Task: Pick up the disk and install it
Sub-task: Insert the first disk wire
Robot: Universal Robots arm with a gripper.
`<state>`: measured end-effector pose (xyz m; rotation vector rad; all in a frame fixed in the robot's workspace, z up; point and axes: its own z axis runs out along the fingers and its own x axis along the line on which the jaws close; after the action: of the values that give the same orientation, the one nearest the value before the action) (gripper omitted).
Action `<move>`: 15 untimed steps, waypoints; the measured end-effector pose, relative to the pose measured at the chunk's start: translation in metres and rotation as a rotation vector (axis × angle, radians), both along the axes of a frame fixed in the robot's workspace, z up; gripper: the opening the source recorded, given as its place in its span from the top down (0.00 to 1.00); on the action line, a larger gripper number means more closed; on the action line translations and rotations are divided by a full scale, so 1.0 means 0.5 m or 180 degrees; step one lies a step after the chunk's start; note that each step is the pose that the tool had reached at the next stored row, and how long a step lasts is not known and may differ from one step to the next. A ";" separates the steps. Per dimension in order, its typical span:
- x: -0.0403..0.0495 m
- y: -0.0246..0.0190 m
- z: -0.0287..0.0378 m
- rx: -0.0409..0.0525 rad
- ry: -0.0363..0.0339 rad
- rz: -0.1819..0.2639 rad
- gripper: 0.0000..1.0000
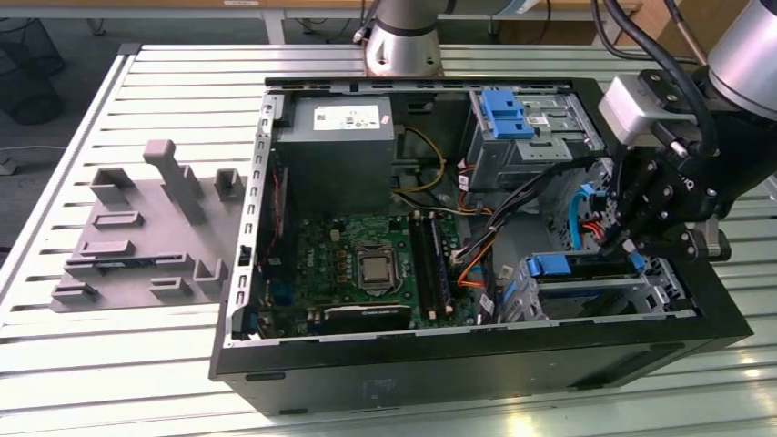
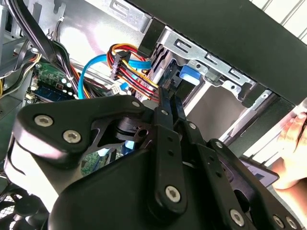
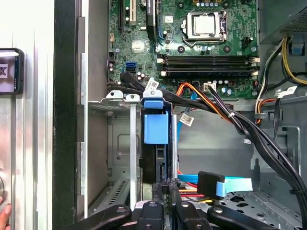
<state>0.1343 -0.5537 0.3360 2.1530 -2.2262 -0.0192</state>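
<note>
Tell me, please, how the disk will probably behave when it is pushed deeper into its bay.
The disk looks like a rigid block with a blue plastic rail, so it should probably slide without bending. It stands on edge between metal bay walls, so tipping seems unlikely. The loose cables nearby might snag it.

Cables (image 3: 225, 112) beside drive cage (image 3: 120, 143) (narrow slots)

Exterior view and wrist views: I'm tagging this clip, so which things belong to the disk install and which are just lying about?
Job: disk, edge-on in the drive cage; gripper, close to the disk.
Lying about: grey fixture plate beside the computer case; power supply; motherboard; upright blue latch.
</note>
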 end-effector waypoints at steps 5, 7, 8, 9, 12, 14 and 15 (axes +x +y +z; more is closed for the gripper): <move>0.000 0.0000 -0.003 -0.0001 0.0001 0.0000 0.84; 0.000 0.0000 -0.004 -0.0001 0.0002 0.0000 0.84; 0.000 0.0000 -0.004 0.0000 0.0002 0.0000 0.84; 0.000 0.0000 -0.005 0.0000 0.0003 0.0000 0.84; 0.000 0.0000 -0.005 -0.0001 0.0004 -0.0001 0.84; 0.000 0.0000 -0.006 0.0000 0.0006 -0.0002 0.84; 0.000 0.0000 -0.007 0.0000 0.0008 -0.0002 0.84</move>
<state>0.1344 -0.5537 0.3325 2.1509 -2.2257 -0.0216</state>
